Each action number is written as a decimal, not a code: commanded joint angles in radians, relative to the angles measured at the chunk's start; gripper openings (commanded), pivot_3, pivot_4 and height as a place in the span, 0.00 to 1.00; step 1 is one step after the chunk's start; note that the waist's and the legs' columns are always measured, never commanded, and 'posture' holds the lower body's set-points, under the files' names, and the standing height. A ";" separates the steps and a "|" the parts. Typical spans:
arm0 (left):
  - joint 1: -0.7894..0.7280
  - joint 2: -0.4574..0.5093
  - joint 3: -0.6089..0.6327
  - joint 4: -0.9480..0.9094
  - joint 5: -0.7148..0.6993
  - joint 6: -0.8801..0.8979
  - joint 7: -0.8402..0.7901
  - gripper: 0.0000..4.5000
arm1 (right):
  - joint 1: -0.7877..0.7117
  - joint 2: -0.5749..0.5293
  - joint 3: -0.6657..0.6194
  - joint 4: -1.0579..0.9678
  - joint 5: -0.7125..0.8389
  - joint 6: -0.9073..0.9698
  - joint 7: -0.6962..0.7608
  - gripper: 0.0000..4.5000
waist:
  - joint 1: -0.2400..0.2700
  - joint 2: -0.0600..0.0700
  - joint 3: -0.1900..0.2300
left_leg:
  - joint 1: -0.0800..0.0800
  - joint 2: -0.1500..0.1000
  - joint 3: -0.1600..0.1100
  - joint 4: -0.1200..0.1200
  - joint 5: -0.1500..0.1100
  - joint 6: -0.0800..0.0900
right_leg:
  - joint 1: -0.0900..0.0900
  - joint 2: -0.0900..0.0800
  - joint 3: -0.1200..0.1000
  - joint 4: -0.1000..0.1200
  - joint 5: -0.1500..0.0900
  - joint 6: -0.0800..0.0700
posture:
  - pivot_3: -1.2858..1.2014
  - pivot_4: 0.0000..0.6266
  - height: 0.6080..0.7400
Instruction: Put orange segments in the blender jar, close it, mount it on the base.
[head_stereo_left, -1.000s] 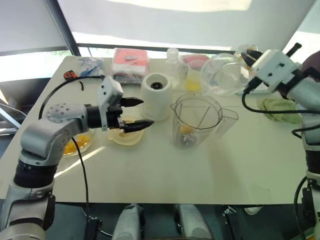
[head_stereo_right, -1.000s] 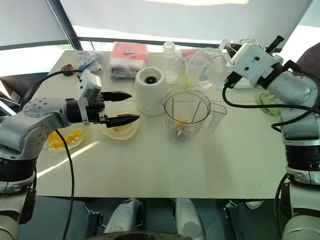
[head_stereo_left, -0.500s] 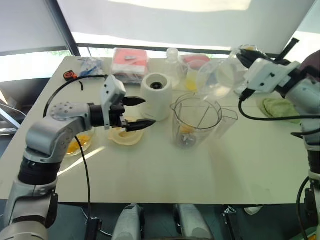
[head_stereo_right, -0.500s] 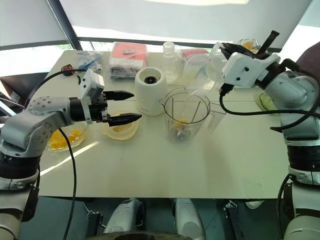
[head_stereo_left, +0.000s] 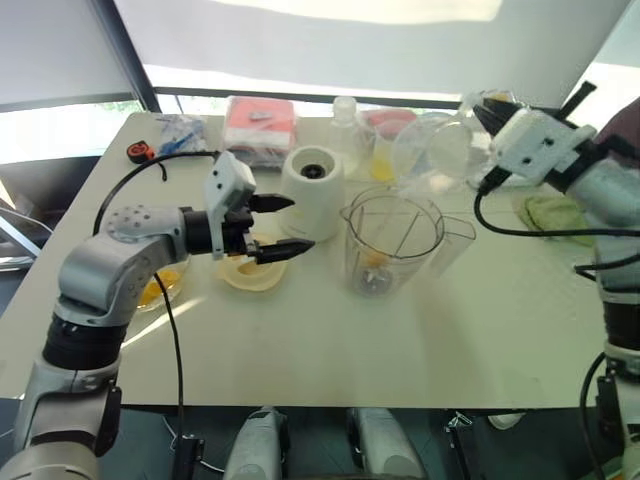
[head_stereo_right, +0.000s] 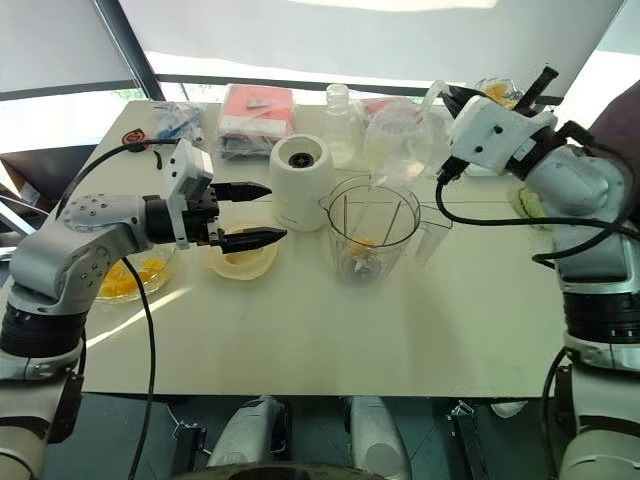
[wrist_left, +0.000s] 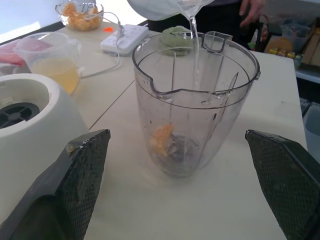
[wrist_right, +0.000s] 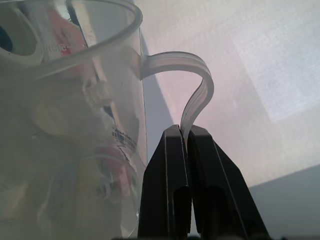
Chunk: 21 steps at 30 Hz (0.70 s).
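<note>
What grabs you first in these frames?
The right hand, shut on the handle of a tilted clear pitcher, pours a thin stream into the blender jar right of the white blender base. The left hand hovers open at the base's front left.

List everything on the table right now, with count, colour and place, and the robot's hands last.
blender jar: 1, clear, table centre, lid off
orange segment: 1, orange, at the jar's bottom
blender base: 1, white, beside the jar on the robot's left
pitcher: 1, clear, tilted above the jar, pouring water
jar lid: 1, pale yellow, in front of the base
bowl: 1, clear, left edge, holds orange segments
measuring cup: 1, clear, yellow juice, behind the jar
packet: 1, red, far edge
cloth: 1, green, right side
left hand: open, over the jar lid
right hand: shut on the pitcher's handle
</note>
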 joint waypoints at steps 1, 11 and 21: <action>-0.021 0.001 0.010 -0.009 0.003 -0.022 -0.006 1.00 | 0.002 0.022 -0.093 -0.076 0.100 0.111 -0.013 0.01 | 0.001 0.000 0.000 | 0.000 0.000 0.000 0.000 0.000 0.000 | 0.000 0.000 0.000 0.000 0.000 0.000 | 0.52 0.24 1.00; -0.030 -0.004 0.011 -0.012 -0.004 -0.010 -0.009 1.00 | -0.014 0.209 -0.306 -0.166 0.287 0.542 -0.270 0.01 | -0.001 0.000 0.000 | 0.000 0.000 -0.001 0.000 0.000 0.000 | 0.000 0.000 0.000 0.001 0.000 0.000 | 0.52 0.24 1.00; 0.018 0.028 0.055 -0.067 -0.036 0.038 0.013 1.00 | 0.127 0.399 -0.445 -0.025 0.233 0.413 -0.607 0.01 | -0.003 0.000 0.000 | 0.000 0.000 0.000 0.000 0.000 0.000 | 0.000 0.000 0.000 0.000 0.000 0.000 | 0.52 0.24 1.00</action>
